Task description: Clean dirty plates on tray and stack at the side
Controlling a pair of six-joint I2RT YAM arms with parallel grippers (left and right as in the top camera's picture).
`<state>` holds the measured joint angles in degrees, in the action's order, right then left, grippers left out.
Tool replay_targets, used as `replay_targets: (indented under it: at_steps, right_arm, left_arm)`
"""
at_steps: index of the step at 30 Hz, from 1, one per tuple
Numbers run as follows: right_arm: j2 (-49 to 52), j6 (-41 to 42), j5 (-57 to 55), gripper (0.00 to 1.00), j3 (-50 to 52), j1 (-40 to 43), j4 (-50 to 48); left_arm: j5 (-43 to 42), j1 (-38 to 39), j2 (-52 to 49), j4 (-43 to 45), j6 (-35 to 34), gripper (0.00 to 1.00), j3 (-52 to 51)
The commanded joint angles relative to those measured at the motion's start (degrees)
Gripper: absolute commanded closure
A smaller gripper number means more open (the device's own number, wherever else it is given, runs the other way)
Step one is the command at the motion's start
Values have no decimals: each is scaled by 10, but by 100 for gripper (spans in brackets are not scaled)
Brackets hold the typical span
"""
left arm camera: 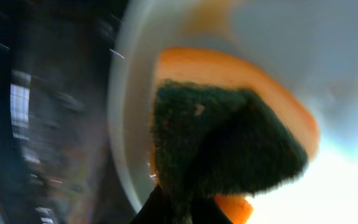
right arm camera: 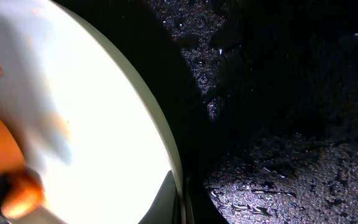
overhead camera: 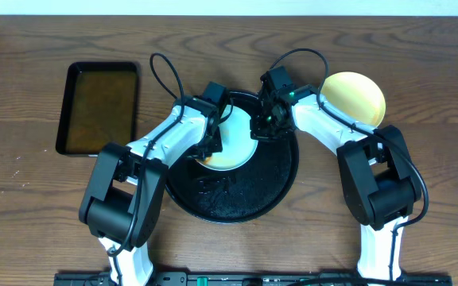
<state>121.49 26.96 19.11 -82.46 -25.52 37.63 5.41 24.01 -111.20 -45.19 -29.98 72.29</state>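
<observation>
A pale plate (overhead camera: 237, 144) lies on the big round black tray (overhead camera: 237, 199), toward its far side. My left gripper (overhead camera: 211, 143) is shut on an orange sponge with a dark green scrub face (left arm camera: 229, 143) and presses it onto the plate's left part (left arm camera: 135, 124). My right gripper (overhead camera: 261, 125) is shut on the plate's right rim; in the right wrist view its fingers (right arm camera: 166, 196) pinch the rim of the bright plate (right arm camera: 92, 118), and the sponge (right arm camera: 17, 186) shows at the lower left. A pale yellow bowl (overhead camera: 356, 97) rests on the table to the right of the tray.
A small rectangular black tray (overhead camera: 99, 109) sits on the wooden table at the left. The round tray's floor (right arm camera: 291, 162) is wet, with beads of water. Both arms reach in from the near edge and meet over the tray.
</observation>
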Motion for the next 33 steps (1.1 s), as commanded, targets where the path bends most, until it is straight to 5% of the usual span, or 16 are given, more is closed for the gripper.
replay_targets:
  at_steps: [1,8,14,33]
  right_arm:
    - [29,4,-71,99,17,6,12]
    - [29,4,-73,99,17,6,12]
    - [15,-9,-76,99,4,6,30]
    - [-176,-74,-372,99,-48,-85,152]
  left_arm:
    - [170,-12,19,-12,8,93,13]
    - [195,-17,126,-4,-3,93,22]
    - [106,-48,219,-4,17,92,22]
    - [-112,-338,225,16,44,93,18]
